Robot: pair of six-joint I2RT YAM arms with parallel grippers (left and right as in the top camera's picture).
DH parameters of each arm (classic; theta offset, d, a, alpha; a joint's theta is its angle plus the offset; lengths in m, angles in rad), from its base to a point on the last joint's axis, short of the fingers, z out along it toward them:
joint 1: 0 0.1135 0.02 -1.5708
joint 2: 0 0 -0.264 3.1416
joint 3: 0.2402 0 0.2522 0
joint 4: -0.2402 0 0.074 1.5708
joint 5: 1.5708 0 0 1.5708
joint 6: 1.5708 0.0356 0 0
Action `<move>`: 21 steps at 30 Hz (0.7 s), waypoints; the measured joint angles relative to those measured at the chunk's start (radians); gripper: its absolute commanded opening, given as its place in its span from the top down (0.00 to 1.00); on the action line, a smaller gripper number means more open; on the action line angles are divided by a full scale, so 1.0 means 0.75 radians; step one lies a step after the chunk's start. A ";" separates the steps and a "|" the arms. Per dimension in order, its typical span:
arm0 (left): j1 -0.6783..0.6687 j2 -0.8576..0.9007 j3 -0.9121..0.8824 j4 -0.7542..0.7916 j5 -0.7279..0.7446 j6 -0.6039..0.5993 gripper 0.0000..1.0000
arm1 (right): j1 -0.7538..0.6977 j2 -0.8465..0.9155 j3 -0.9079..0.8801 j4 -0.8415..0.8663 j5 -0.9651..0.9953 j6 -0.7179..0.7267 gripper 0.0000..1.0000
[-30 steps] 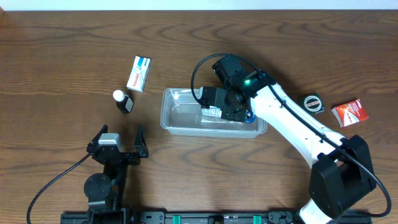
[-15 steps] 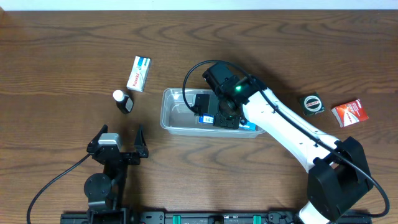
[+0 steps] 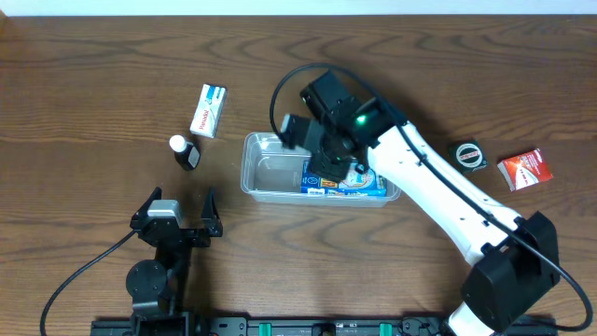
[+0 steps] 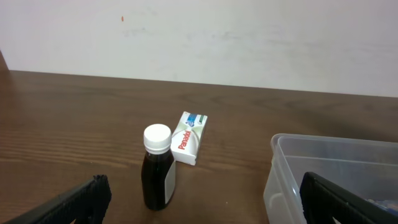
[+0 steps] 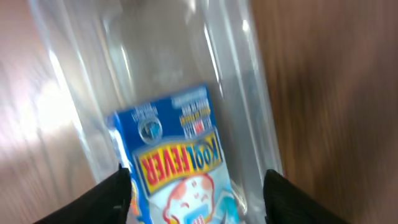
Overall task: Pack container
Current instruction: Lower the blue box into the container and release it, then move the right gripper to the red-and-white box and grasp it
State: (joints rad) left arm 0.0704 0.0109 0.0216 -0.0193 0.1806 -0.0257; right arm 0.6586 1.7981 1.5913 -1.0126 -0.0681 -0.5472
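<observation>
The container [image 3: 269,175] is a clear shallow tub in the middle of the table. A blue Kool Fever box [image 3: 347,180] lies flat in its right half. My right gripper [image 3: 326,159] hovers over the tub, open. In the right wrist view its fingers [image 5: 104,198] stand wide on either side of the blue box [image 5: 180,155], which rests on the tub's floor [image 5: 155,56] and is not gripped. My left gripper [image 3: 180,205] sits open near the front edge, holding nothing. In the left wrist view the left gripper [image 4: 205,208] faces the dark bottle and the Panadol box.
A white Panadol box [image 3: 208,110] [image 4: 189,138] and a dark bottle with a white cap [image 3: 185,152] [image 4: 157,168] stand left of the tub. A tape measure [image 3: 469,155] and a red box [image 3: 525,169] lie at the right.
My right gripper has opened above the blue box, which already lay in the container. The right wrist has shifted left and up. The left arm has not moved.
</observation>
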 measured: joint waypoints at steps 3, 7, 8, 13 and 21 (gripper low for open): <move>0.000 0.000 0.000 0.000 0.000 0.000 0.02 | 0.000 -0.001 0.035 0.011 -0.134 0.097 0.22; 0.000 0.000 0.000 0.000 0.000 0.000 0.02 | 0.000 -0.001 0.037 0.011 -0.313 0.178 0.06; 0.000 0.000 0.000 0.000 0.000 0.000 0.02 | 0.000 -0.001 0.037 0.012 -0.342 0.195 0.07; 0.000 0.000 0.000 0.000 0.000 0.000 0.02 | 0.000 -0.001 0.036 0.031 -0.414 0.330 0.25; 0.000 0.000 0.000 0.000 0.000 0.000 0.02 | 0.000 -0.001 0.032 -0.012 -0.327 0.557 0.28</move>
State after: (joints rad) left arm 0.0704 0.0109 0.0216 -0.0193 0.1806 -0.0257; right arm 0.6586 1.7977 1.6154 -1.0214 -0.3134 -0.1295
